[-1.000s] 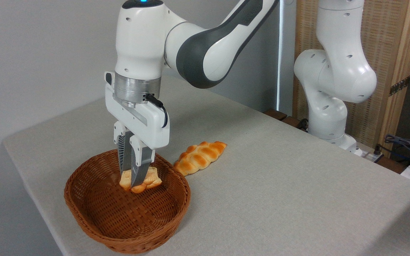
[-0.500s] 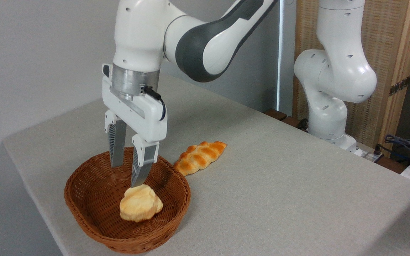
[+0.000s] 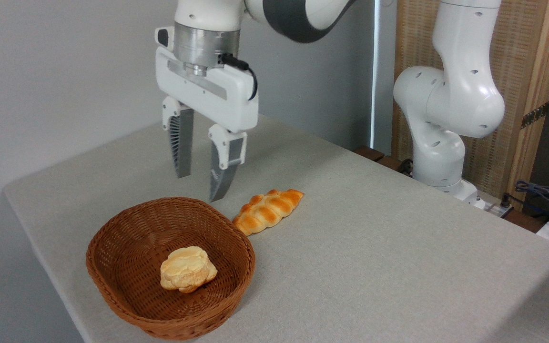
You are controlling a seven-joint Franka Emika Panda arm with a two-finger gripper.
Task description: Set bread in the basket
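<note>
Tool [image 3: 200,186] hangs released upper centre; bread [image 3: 188,269] sits in basket [image 3: 112,281], looks light, squashy, best pinched across its middle.

no readable text, labels or numbers, arm markings perhaps too small

A small, lumpy bun [image 3: 188,275], pale golden with knobbly edges, is seen lying on the floor of the basket [image 3: 112,290], slightly toward three o'clock of its middle. The basket, an oval of reddish-brown wicker with a braided rim, is set upright on the table toward seven o'clock.
</note>
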